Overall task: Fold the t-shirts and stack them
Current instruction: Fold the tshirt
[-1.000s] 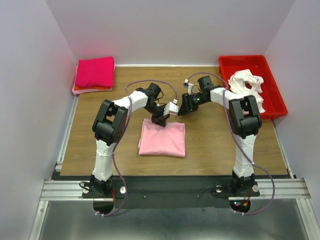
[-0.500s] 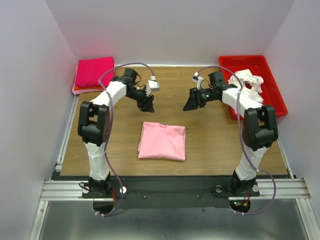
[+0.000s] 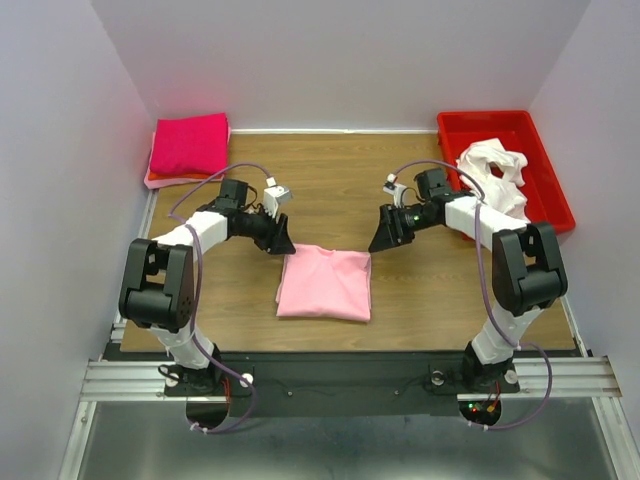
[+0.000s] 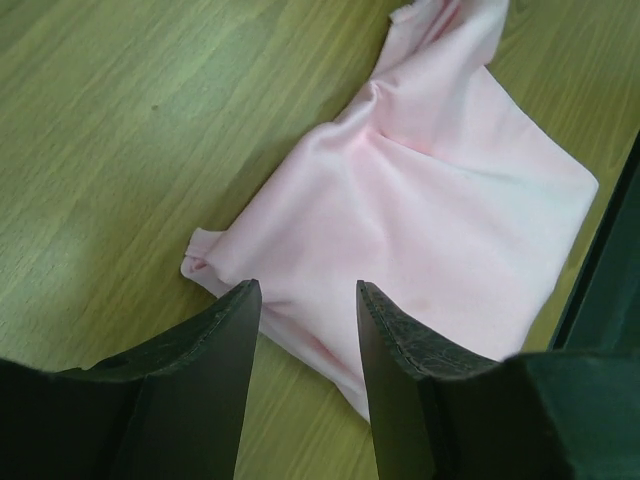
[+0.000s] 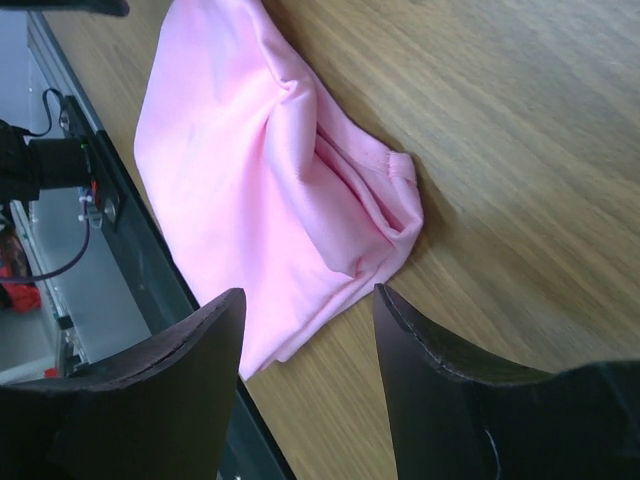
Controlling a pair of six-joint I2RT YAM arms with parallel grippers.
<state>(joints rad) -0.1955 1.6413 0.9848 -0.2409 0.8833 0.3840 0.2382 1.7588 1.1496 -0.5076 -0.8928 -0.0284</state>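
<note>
A light pink t-shirt [image 3: 325, 283] lies folded into a rough square on the wooden table near the front. My left gripper [image 3: 283, 243] hovers open at the shirt's far left corner. In the left wrist view the pink cloth [image 4: 430, 200] fills the space beyond the left gripper [image 4: 305, 290], and nothing is pinched. My right gripper [image 3: 380, 240] stands open at the far right corner. Its wrist view shows the shirt's bunched edge [image 5: 250, 170] past the empty right gripper [image 5: 308, 295].
A hot pink folded shirt [image 3: 190, 143] rests on a salmon one [image 3: 158, 182] at the back left corner. At the back right a red tray [image 3: 548, 170] holds a crumpled white shirt [image 3: 495, 170]. White walls close in on both sides.
My left gripper let go of the pink shirt's far edge, swung up and left, then came to the far left corner. My right gripper moved right and higher.
</note>
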